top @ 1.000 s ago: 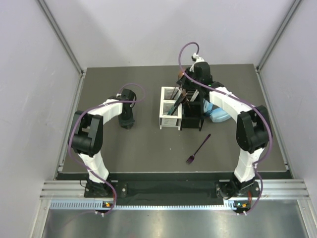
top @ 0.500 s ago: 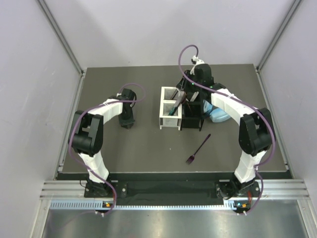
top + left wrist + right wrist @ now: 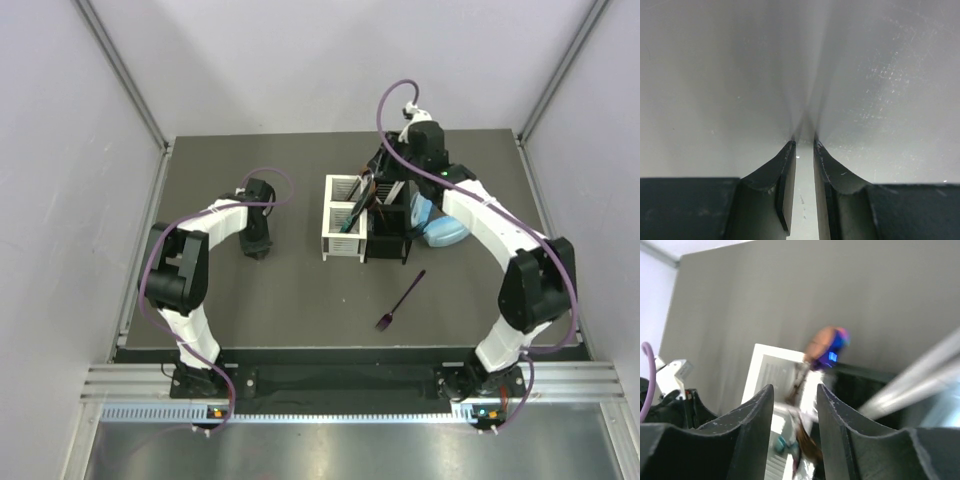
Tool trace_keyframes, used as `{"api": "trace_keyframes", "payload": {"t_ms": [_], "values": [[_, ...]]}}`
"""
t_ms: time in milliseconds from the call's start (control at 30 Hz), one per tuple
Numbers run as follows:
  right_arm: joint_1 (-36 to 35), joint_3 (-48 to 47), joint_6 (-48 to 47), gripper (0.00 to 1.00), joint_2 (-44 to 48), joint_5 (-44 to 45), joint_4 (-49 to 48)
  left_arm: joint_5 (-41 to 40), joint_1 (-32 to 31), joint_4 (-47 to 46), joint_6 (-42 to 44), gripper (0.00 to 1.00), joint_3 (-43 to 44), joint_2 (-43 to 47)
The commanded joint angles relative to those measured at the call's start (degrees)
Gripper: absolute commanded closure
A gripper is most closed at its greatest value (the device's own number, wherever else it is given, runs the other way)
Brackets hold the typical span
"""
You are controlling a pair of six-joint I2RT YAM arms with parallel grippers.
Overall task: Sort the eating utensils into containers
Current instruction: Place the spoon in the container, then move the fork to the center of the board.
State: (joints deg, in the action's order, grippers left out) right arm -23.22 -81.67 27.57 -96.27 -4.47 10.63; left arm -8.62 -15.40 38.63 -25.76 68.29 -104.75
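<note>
Left tool [image 3: 804, 145] nearly closed, right tool [image 3: 795, 390] parted above black caddy [image 3: 387, 257] rim, both empty

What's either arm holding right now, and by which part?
Nothing, as far as shows. The right gripper has its fingers apart; the purple spoon sits beyond them, unpinched. The left gripper is almost shut, nothing between its fingers.

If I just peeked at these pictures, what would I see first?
Probably the white caddy and black caddy side by side mid-table, cutlery poking out, with the right arm bent over them. Then the lone purple utensil lying on the dark table in front, and the light-blue headphones just right of the black caddy.
</note>
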Motion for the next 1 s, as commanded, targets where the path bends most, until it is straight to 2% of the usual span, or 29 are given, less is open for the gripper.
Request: {"api": "trace_keyframes", "payload": {"t_ms": [0,33,200,233,333,433,567,633,800,967], "values": [[3.17,-5.08,-0.94,0.58,7.67,9.63,9.99,-0.52,0.28,-0.4,-0.17,0.74,0.53,-0.63],[3.97,-5.08,-0.77,0.57,9.68,10.87,15.42,-0.61,0.28,-0.4,-0.17,0.74,0.53,-0.46],[12.82,5.19,-2.43,0.56,21.89,10.89,25.3,-0.69,0.28,-0.4,-0.17,0.74,0.44,-0.63],[13.98,6.16,-2.96,0.56,25.05,10.28,29.84,-0.61,0.28,-0.49,-0.17,0.74,0.53,-0.89],[16.01,7.14,-5.42,0.56,27.71,7.55,40.2,-0.08,0.28,-0.75,-0.52,0.74,0.61,-1.68],[15.84,7.84,-5.34,0.56,29.11,4.65,46.48,0.36,0.28,-0.75,-0.87,0.74,1.05,-2.39],[15.93,10.83,-2.96,0.56,30.53,0.88,48.6,0.8,0.28,-0.49,-1.14,0.74,1.93,-2.74],[15.93,10.13,-4.01,0.57,29.39,-0.54,52.81,0.36,0.28,0.04,-1.22,0.74,2.37,-2.48],[15.93,12.05,-10.95,0.57,34.99,7.53,59.94,-1.31,0.28,-0.05,-1.14,0.73,1.24,-0.55],[15.4,13.55,-13.77,0.56,41.68,6.23,62.66,-0.61,0.28,-0.4,-1.4,0.73,0.0,0.25]]}}
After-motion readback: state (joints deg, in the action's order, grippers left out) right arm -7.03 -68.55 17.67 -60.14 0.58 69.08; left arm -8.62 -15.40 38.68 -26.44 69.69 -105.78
